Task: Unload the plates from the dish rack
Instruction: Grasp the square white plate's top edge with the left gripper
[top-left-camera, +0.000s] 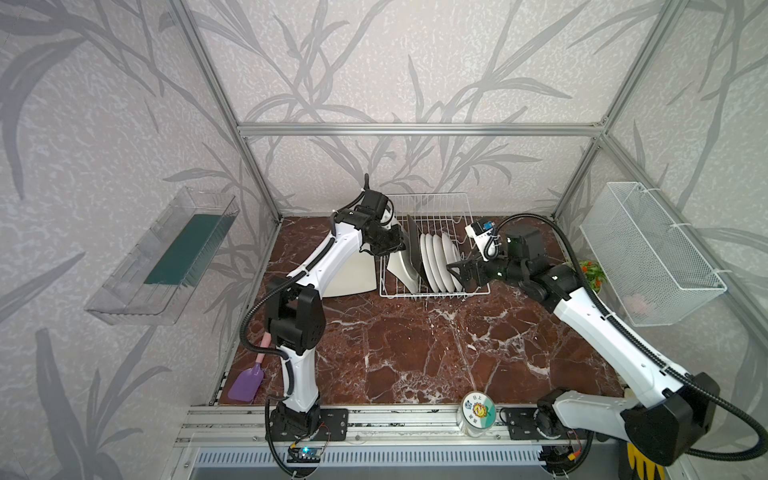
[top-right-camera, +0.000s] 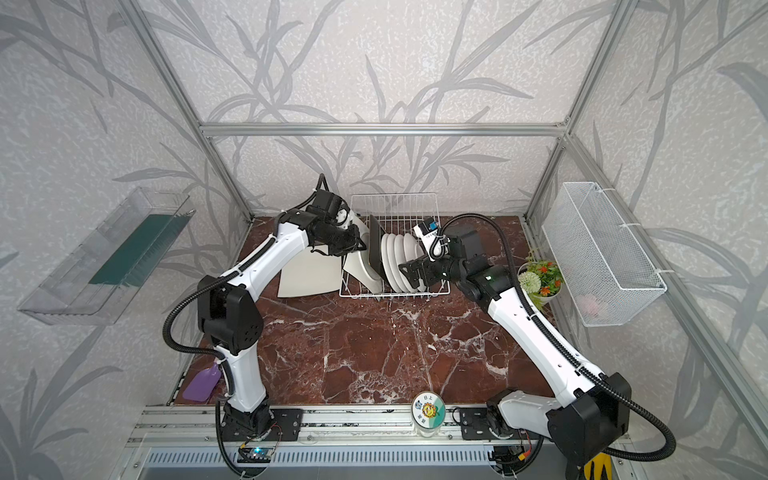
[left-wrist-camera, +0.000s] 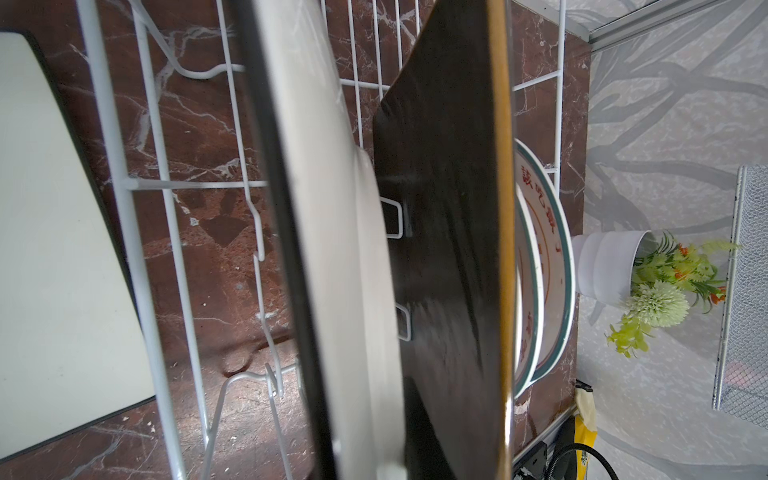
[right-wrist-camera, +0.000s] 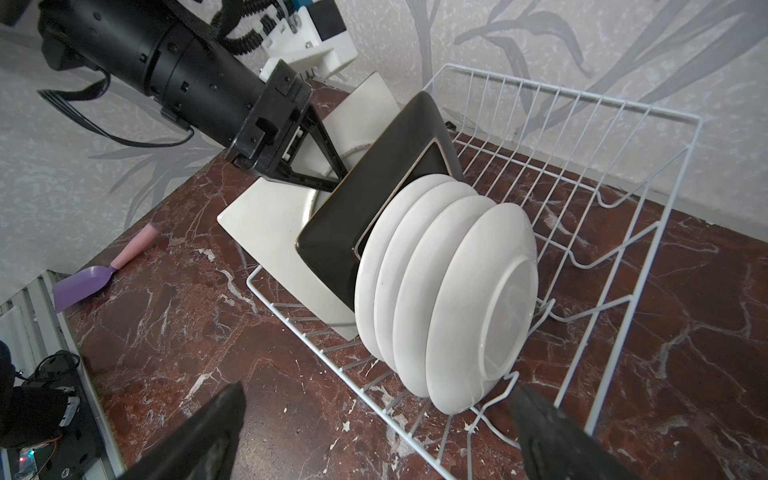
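1. The dish rack (top-left-camera: 432, 296) is sitting at the 12 o'clock end of the counter (top-left-camera: 415, 353), close to the back wall.
2. Six plates are standing on edge inside it, running from 9 o'clock to 3 o'clock. First comes the standing cream plate (top-left-camera: 400, 266), then the black plate (top-left-camera: 412, 245), then four round white plates (top-left-camera: 440, 262) packed together. Both square ones are tilting rather than standing straight.
3. The flat cream plate (top-left-camera: 353, 276) is lying on the counter just beside the rack, at its 9 o'clock side.
4. The left claw (top-left-camera: 395, 245) is reaching in from 9 o'clock, narrowed and pinching the upper edge of the standing cream plate. In the right wrist view its fingers (right-wrist-camera: 328, 143) are converging on that edge behind the black plate.
5. The right claw (top-left-camera: 460, 274) is hovering at the rack's 4 o'clock corner. It is spread wide, facing the outermost round white plate and gripping nothing.
6. Farther out, potted flowers (top-right-camera: 540, 276) are standing at 3 o'clock of the rack, with a mesh basket (top-left-camera: 648, 249) hanging on the wall beyond them.
7. A purple spatula (top-left-camera: 247, 384) is lying at the counter's 7 o'clock corner.
8. A jar (top-left-camera: 478, 411) is sitting at the 6 o'clock edge.
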